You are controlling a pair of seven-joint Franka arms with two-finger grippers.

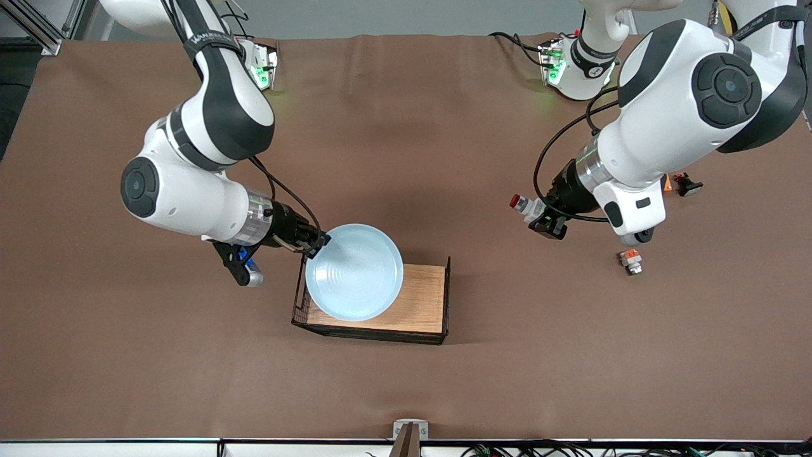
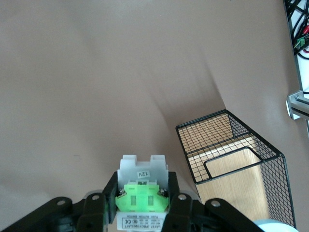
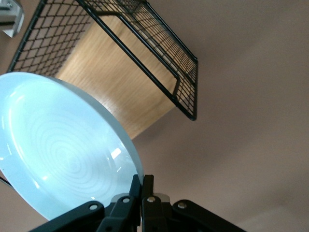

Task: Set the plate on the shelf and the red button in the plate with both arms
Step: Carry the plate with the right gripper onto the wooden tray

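Front view: I see right hand (image 1: 315,244) clamping the glossy ridged plate's (image 1: 354,271) rim over the wire-mesh, wood-floored basket (image 1: 426,298); left hand (image 1: 544,223) grasping the plastic red button (image 1: 524,205) above brown tabletop (image 1: 444,127).

Orange box (image 1: 667,184) mostly hidden under the left arm; plate (image 3: 63,150) cut off at right-wrist view's edge.

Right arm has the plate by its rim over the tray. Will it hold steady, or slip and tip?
The plate looks rigid and glossy, so probably slippery. The right gripper pinches only its edge, so it may sag or pivot. It is likely breakable over the tray.
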